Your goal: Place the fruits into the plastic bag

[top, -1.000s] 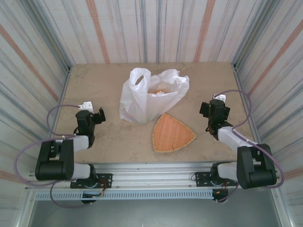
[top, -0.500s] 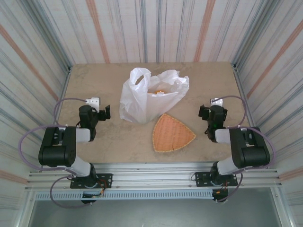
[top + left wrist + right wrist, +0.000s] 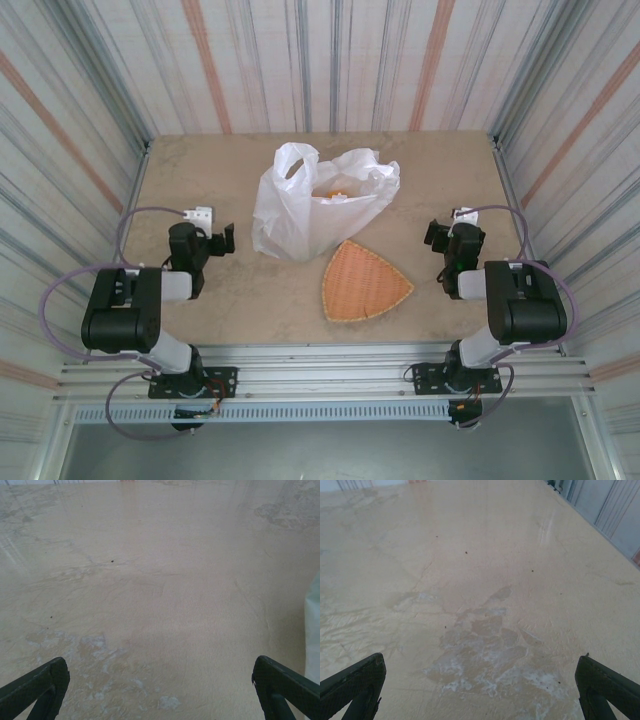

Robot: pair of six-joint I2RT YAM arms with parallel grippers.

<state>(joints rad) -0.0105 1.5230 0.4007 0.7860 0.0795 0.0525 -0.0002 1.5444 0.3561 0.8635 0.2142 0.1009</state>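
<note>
We see a flat tan table with pale scuffed patches, inside a room with striped walls. The big crinkly white plastic bag sits near the middle, with an orange fruit showing inside. A tan woven fan-shaped tray lies just in front. The left gripper and right gripper are wide open, holding nothing.
</note>
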